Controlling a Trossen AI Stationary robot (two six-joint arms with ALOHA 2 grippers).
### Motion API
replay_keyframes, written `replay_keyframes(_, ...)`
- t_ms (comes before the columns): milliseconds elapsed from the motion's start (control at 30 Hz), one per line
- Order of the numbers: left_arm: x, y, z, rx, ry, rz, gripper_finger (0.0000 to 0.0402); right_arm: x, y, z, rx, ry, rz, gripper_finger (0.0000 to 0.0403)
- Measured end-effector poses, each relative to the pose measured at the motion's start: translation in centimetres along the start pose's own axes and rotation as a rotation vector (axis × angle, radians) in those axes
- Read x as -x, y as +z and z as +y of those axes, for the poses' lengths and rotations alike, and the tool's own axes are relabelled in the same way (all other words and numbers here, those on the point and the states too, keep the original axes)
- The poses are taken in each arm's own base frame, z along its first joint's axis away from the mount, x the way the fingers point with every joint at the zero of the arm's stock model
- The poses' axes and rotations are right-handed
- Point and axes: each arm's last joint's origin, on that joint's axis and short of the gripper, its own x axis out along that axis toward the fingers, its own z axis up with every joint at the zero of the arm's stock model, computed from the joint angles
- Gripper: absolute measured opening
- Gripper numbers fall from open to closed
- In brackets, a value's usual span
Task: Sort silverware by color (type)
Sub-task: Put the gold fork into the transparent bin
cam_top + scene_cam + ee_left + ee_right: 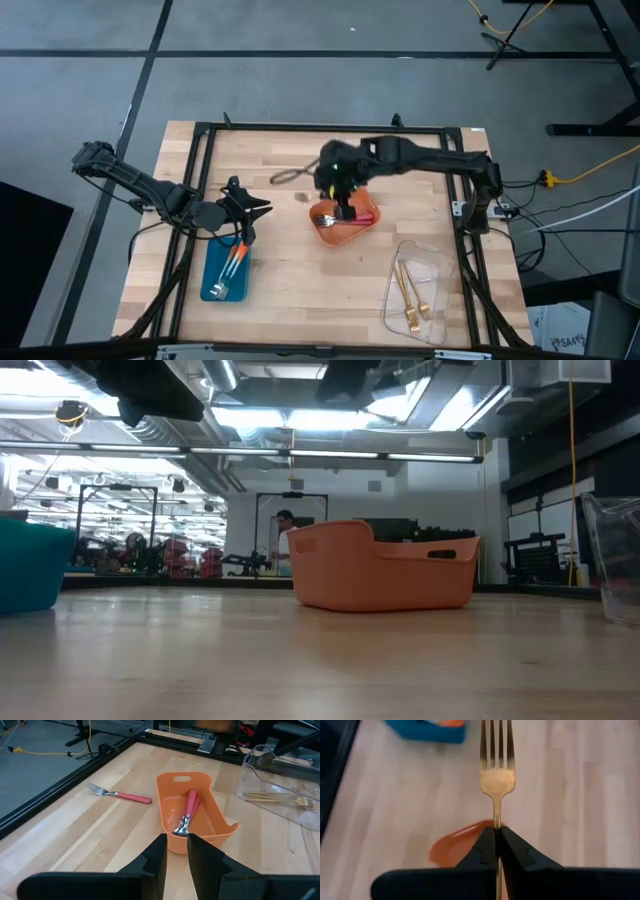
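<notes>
Our right tool (pixel 496 836) is clamped on a gold fork (pixel 496 775) above the orange tray (pixel 345 225). Two pink-handled forks (pixel 187 812) lie inside that tray. Our left tool (pixel 176 851), fingers slightly apart and empty, waits beside the blue tray (pixel 226 270).

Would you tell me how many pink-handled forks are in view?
3: one fork lies on the table beside the orange tray; a pair lies inside that tray. Others may be hidden.

Three trays sit on the table: one orange (pixel 345 232), one blue (pixel 225 272), one clear (pixel 417 287). Three pink-red-handled forks (pixel 189 810) show, three gold forks (pixel 410 292), and two orange-handled forks (pixel 234 262) in the blue tray.
</notes>
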Motion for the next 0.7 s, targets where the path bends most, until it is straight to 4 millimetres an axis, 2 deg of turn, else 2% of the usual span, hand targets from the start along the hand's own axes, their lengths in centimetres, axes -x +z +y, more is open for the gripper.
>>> replay_keyframes(267, 0.0, 0.0, 0.0, 0.0, 0.0, 0.0, 0.007, -0.1, 0.1, 7.0, 0.143, 0.115, 0.065, 0.0001)
replay_keyframes(567, 0.0, 0.0, 0.0, -0.001, 0.0, 0.0, 0.007, 0.4, -2.3, 14.2, 0.291, 0.227, 0.265, 0.0001)
replay_keyframes(700, 0.0, 0.0, 0.0, 0.0, -0.002, 0.001, 0.007, 0.8, -3.3, 16.8, 0.278, 0.248, 0.33, 0.0001)
